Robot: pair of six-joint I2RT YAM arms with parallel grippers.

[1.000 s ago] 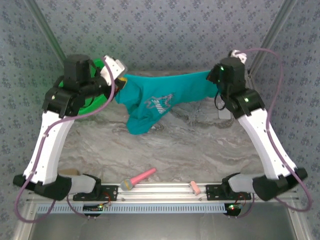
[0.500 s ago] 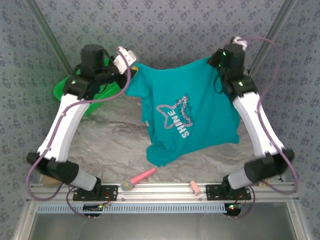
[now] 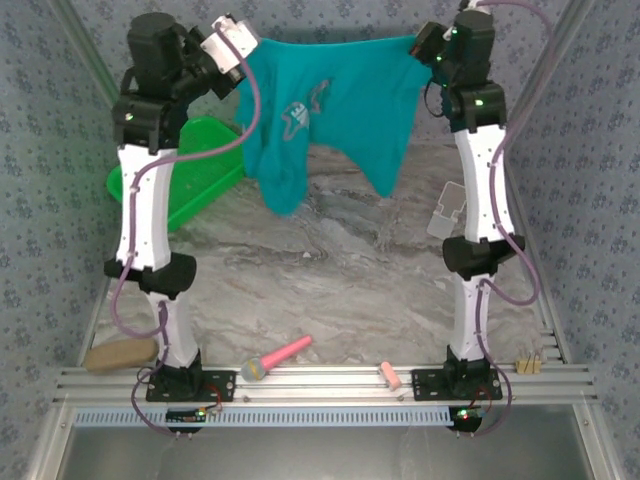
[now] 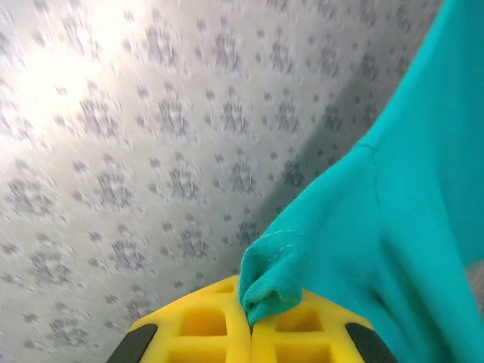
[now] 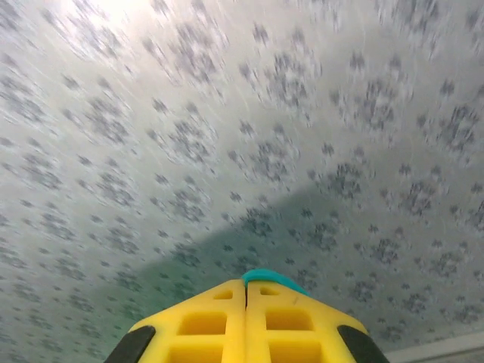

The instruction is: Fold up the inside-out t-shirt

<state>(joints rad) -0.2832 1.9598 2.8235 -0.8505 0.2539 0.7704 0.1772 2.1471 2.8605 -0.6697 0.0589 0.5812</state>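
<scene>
The teal t-shirt [image 3: 340, 105] hangs in the air at the back of the table, stretched between both raised arms, with a faint print showing on its left half. My left gripper [image 3: 243, 47] is shut on its left top corner. In the left wrist view a bunched teal edge [image 4: 276, 280] sticks out between the closed yellow fingers [image 4: 204, 329], and cloth hangs to the right. My right gripper [image 3: 425, 45] is shut on the right top corner. A sliver of teal cloth [image 5: 265, 277] peeks from the closed yellow fingers [image 5: 287, 325] in the right wrist view.
A green mesh basket [image 3: 195, 175] stands at the back left, below the left arm. A pink-handled tool [image 3: 275, 357] and a small pink piece [image 3: 390, 376] lie near the front rail. A brown block [image 3: 120, 354] rests at the front left. Patterned walls surround the marble table [image 3: 320, 280].
Both arms have swung up and back to stand nearly upright, lifting the t-shirt off the table; it now hangs high by the back wall, its lower part swinging.
</scene>
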